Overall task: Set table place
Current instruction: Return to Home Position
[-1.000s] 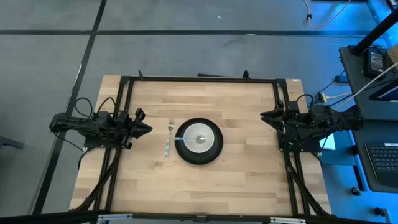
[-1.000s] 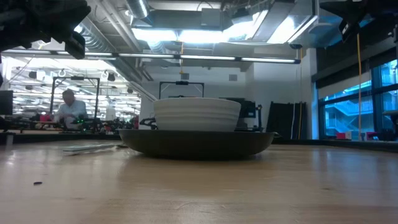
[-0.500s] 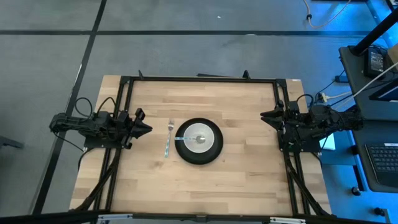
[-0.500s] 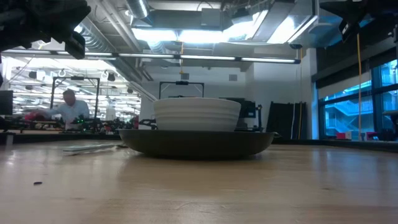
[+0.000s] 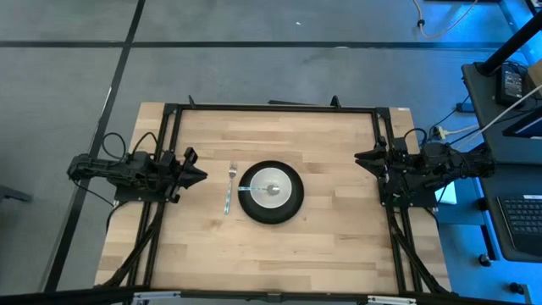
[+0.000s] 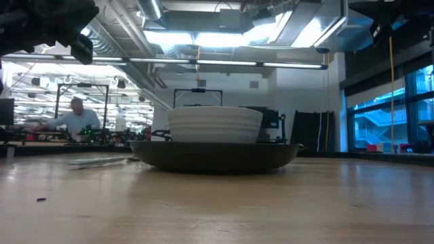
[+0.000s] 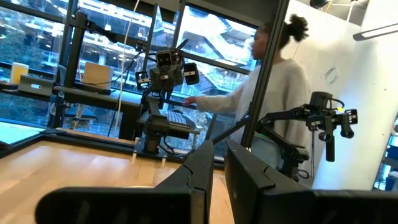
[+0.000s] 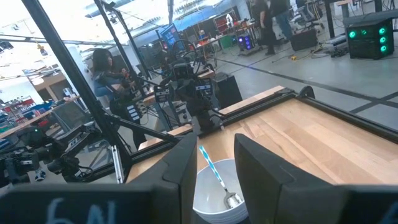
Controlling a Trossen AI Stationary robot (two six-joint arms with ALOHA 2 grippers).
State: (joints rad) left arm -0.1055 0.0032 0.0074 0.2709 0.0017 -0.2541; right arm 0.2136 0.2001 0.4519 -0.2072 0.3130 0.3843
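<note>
- Nothing on the bench (image 5: 330,246) has moved since the earlier frames; only a person (image 6: 76,118) in the room far behind it, seen in the low view, has shifted posture a little.
- Both arms are parked, which fits a return to home. The left gripper (image 5: 196,174) sits at the left edge of the bench and the right gripper (image 5: 362,158) at the right edge, each well apart from the setting, so the finished place is left clear.
- In the left wrist view, the left fingers (image 7: 199,174) are drawn close with only a thin slit between them, and they pinch nothing.
- In the right wrist view, the right fingers (image 8: 255,162) stand somewhat apart and are also empty; the setting shows through the gap.
- At the middle of the bench lies the black plate (image 5: 295,199), acting as the base of the setting.
- On the plate, roughly centred, rests the white bowl (image 5: 284,191), which the dark rim frames all round.
- Inside the bowl is the spoon (image 8: 216,175), head down and pale blue handle leaning up against the wall, so it stays put.
- Just beside the plate on its left, apart from it, lies the fork (image 5: 229,188), lengthwise with its tines toward the far edge, as at a laid place.
- My judgement: the setting looks complete, and little remains beyond the arms settling.
</note>
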